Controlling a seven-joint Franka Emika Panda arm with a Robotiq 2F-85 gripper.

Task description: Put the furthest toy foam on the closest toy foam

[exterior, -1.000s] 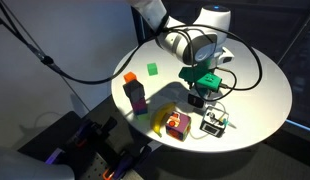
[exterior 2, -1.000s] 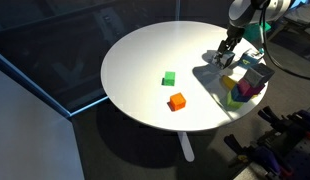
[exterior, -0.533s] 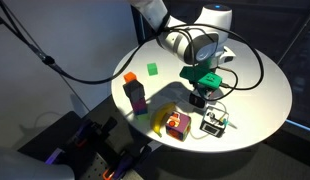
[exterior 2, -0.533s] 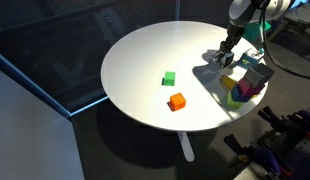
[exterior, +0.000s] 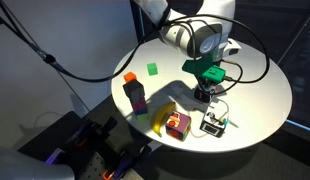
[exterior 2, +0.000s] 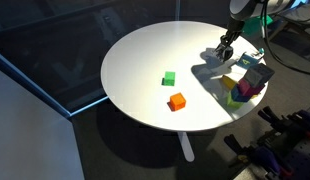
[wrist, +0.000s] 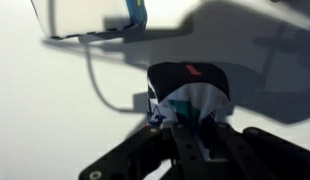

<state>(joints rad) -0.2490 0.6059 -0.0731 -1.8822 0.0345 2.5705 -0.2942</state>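
Two toy foam cubes lie on the round white table point(exterior: 255, 95): a green one point(exterior: 152, 68) point(exterior 2: 169, 78) and an orange one point(exterior: 129, 77) point(exterior 2: 176, 101) near the rim. My gripper point(exterior: 205, 95) point(exterior 2: 223, 55) is well away from both, over the other side of the table. In the wrist view the gripper point(wrist: 185, 125) is shut on a small black, white and teal object point(wrist: 190, 92), which fills the space between the fingers. Neither foam cube appears in the wrist view.
A dark and pink block stack point(exterior: 138, 97) and a multicoloured cube point(exterior: 176, 124) stand near the table's edge. A small toy cube point(exterior: 214, 123) point(wrist: 135, 15) sits just beside the gripper, the shadow of my cable running across the table.
The jaws have closed on the small black, white and teal object. The arm has shifted slightly to the right and risen a little. The foam cubes have not moved.
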